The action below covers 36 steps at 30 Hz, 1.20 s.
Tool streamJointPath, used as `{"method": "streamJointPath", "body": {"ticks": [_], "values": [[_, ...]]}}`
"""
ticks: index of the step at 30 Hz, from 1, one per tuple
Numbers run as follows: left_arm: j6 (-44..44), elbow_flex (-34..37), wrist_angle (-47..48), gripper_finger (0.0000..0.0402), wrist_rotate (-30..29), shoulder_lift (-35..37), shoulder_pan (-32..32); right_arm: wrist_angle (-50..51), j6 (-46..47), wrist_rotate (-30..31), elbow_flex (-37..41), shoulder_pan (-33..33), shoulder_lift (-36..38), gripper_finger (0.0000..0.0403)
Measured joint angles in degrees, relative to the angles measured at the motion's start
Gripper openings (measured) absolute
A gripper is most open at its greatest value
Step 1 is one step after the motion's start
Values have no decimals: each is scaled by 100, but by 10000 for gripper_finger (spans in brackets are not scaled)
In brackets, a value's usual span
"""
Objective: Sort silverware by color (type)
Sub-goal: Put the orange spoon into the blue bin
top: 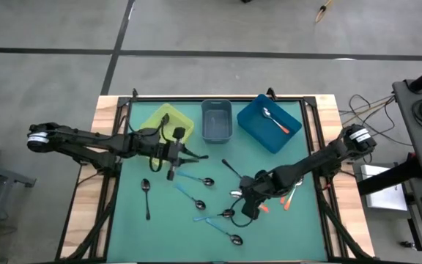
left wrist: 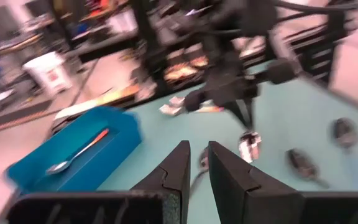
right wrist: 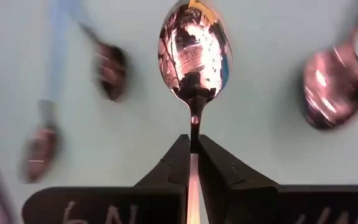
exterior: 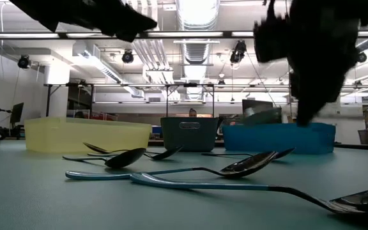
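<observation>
Green mat (top: 269,235): right claw (right wrist: 193,151) pinches spoon (right wrist: 194,53) neck, hidden overhead.

both arms reach inward, left gripper (left wrist: 195,163) nearly closed, right gripper (right wrist: 192,150) clamped tight

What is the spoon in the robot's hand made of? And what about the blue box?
The spoon pinched in the right hand looks like polished metal: its bowl is mirror-bright and reflects the room. Its handle is mostly hidden between the fingers, so I can't tell its material. The blue box looks like plastic, probably: one solid colour, smooth thin walls, a soft dull sheen rather than a mirror shine.
</observation>
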<state>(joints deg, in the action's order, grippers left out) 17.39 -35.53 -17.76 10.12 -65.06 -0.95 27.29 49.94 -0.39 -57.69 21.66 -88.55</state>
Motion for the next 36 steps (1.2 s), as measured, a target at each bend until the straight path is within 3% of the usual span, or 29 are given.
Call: {"method": "streamJointPath", "body": {"ticks": [8,19,28,36], "values": [[-382,0,-670,40,1265,2,2,-2646,-1300,-62,469,-370,320,9],[-943,-5,-1426,62,2066,-26,20,-6509,-2861,-2033,1363,-1159,321,9],[-1409,-11,-3268,130,2055,-761,135,-7409,-3190,-3041,1287,-1540,321,9],[-1737,-20,-4558,199,1782,-1576,148,-7469,-3513,-3152,1255,-1545,319,9]]}}
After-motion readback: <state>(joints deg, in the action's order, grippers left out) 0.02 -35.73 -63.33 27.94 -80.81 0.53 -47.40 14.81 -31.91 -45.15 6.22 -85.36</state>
